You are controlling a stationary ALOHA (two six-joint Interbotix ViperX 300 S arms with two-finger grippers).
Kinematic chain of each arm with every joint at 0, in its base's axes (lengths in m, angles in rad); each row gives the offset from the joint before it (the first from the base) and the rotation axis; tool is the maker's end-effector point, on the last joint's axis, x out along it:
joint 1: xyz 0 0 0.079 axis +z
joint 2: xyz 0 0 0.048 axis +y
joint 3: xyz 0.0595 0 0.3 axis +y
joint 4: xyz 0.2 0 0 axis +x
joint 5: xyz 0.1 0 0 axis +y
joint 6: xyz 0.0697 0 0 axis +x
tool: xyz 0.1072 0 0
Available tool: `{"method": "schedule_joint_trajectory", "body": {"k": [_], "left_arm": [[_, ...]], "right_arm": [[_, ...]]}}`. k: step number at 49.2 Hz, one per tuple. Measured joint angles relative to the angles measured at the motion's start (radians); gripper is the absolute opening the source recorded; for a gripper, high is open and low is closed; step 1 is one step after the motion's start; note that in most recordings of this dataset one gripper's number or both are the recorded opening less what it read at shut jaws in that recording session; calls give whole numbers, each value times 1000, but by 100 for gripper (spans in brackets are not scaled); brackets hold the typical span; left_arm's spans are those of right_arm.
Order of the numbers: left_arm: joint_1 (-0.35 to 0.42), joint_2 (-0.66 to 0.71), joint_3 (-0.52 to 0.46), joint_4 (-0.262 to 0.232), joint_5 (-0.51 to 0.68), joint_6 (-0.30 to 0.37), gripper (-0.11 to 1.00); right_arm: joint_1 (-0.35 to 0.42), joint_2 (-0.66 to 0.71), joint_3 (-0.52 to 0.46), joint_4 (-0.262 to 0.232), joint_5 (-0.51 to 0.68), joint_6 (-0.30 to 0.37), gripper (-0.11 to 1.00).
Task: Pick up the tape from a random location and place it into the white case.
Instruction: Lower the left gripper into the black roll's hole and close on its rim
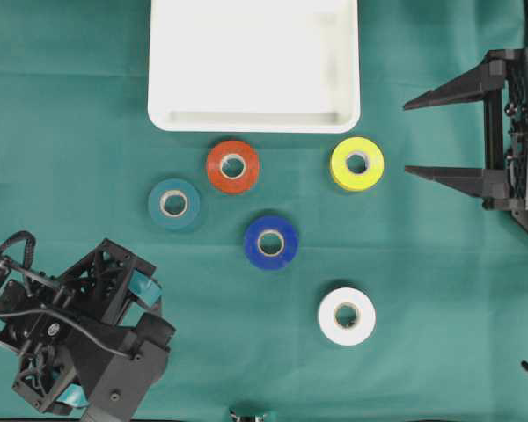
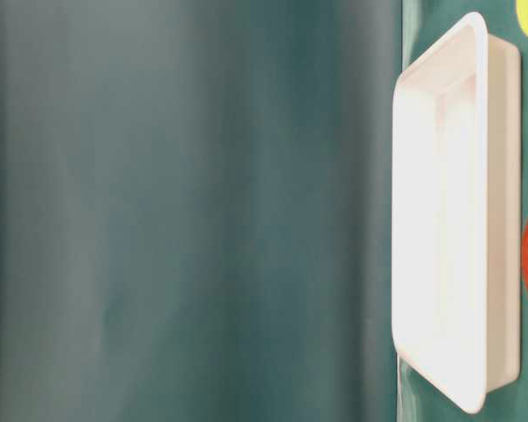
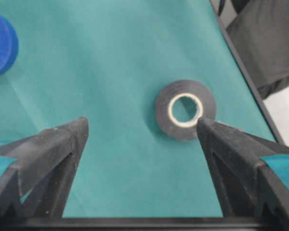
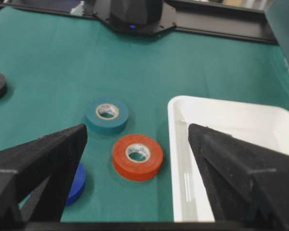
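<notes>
I find the black tape only in wrist views; overhead, the left arm hides it. Left gripper and right gripper fingers apart, empty.

Bare cloth surrounds the black tape, unobstructed.

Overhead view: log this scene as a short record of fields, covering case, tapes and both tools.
white case: at far edge of the table, nothing in it
tapes on the cloth: orange tape, yellow tape, teal tape, blue tape, white tape
black tape: seen by the left wrist camera, lying flat, just ahead of the tool's tips
left tool: open, holding nothing
right tool: open, holding nothing, at the right edge
tapes in case: none
</notes>
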Motion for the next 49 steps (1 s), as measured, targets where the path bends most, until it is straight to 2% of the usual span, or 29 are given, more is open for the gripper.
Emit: {"method": "schedule_joint_trajectory", "body": {"k": [23,49], "left_arm": [[0,38,8,5,-32,-3,98],[-18,129,127,5,-156,-5,98]], "right_arm": [[0,0,0,0,12,0,92],[0,2,0,2,34,2,92]]}}
